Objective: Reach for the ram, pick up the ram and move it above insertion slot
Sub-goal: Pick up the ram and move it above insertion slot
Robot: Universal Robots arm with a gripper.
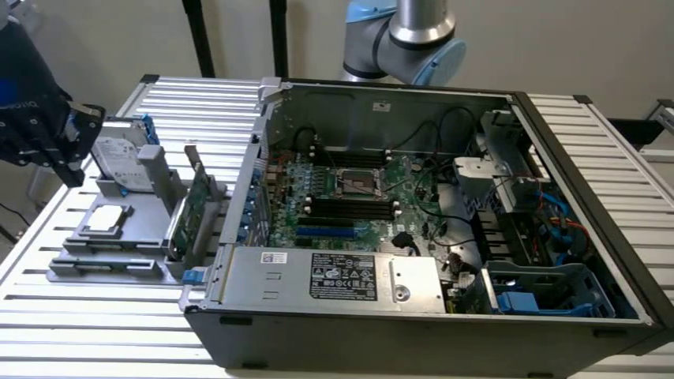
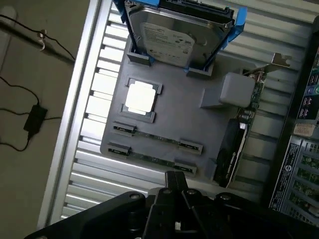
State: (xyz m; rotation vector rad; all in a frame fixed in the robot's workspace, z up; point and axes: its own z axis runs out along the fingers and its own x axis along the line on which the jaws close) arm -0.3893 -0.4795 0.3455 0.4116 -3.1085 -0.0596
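My gripper closed, nothing held, over edge of grey tray; ram clipped edge-up in it, prob. so I can pinch it.

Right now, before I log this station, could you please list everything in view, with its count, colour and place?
computer case: one, dark grey, open, middle of the table
motherboard: one, green, inside the case
holder tray: one, grey, beside the case on the exterior view's left
hard drive: one, silver with blue rails, standing in the tray
processor chip: one, silver, flat in the tray
ram: two sticks, green, lying in the tray's clips
expansion card: one, green, upright in the tray
table: one, silver, slatted
cables: black, on the floor
robot arm: one, silver and blue, behind the case
gripper: one, black, shut, empty, near the tray
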